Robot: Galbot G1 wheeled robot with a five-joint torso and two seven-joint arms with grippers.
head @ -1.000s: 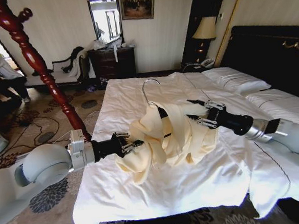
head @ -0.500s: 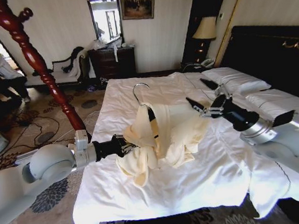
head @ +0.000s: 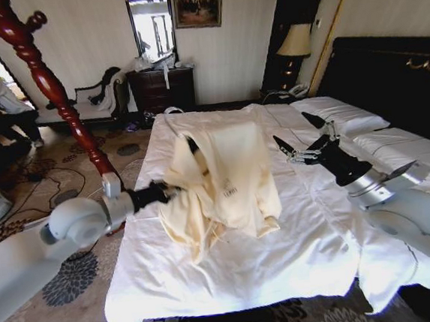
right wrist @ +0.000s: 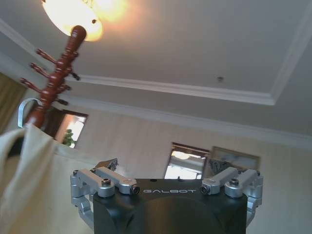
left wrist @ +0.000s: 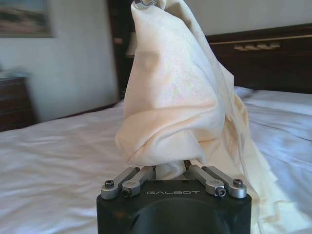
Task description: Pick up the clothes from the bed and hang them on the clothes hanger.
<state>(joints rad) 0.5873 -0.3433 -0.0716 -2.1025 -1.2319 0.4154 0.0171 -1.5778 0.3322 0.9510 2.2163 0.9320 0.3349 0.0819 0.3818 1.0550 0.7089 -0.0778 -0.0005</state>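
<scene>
Pinching the clothes [head: 220, 179], apparently, left claw [head: 165, 192] above bed [head: 233, 280] edge; right claw [head: 304, 144] spread, clear.

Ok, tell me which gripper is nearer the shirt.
Left. The left gripper is shut on the shirt, holding it above the bed. The right gripper is open, apart from it, beside it.

The left gripper [head: 171, 191] now holds the clothes [head: 220, 179] and clothes hanger [head: 191, 142] nearer the bed's [head: 233, 280] far edge, while the right gripper [head: 303, 140], opened, sits clear.
</scene>
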